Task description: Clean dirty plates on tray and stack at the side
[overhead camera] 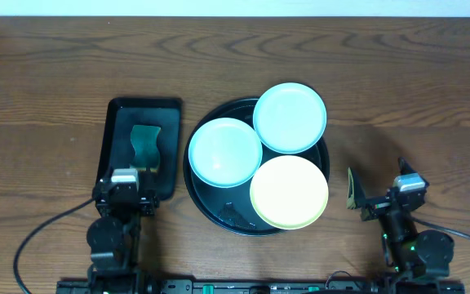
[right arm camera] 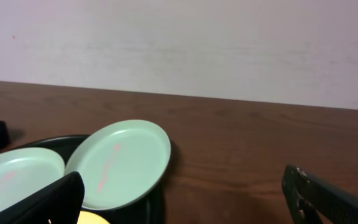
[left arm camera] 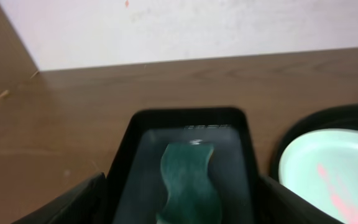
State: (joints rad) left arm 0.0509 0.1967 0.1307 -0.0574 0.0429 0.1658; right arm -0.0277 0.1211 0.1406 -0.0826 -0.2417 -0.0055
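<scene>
Starting position, read from the near edge of the table (overhead camera: 47, 122) outward. Nearest, the left gripper (overhead camera: 126, 181) hangs over the near end of a small rectangular tray (overhead camera: 145, 103), its fingers spread apart and holding nothing. The right gripper (overhead camera: 359, 198) hangs on the right of the table, level with it, and is likewise spread apart and empty. Between the two grippers sits the round black tray (overhead camera: 219, 204) with all three plates on it, none yet set aside. The yellow plate (overhead camera: 290, 192) is the nearest of them and lies just to the left of the right gripper. The left mint plate (overhead camera: 224, 152) lies farther in. The far mint plate (overhead camera: 290, 117) is the farthest and overhangs the tray's far right rim. The wrist views show pink smears on both mint plates. The deciding relation is probably that of the green sponge (overhead camera: 145, 143). It lies in the small tray directly ahead of the left gripper, toward the far side, with its long axis running near to far in line with the gripper's approach. The left arm is clearly the nearer to it and the right arm the nearer to the plates, so a division of sponge to the left and plate to the right seems likely.
</scene>
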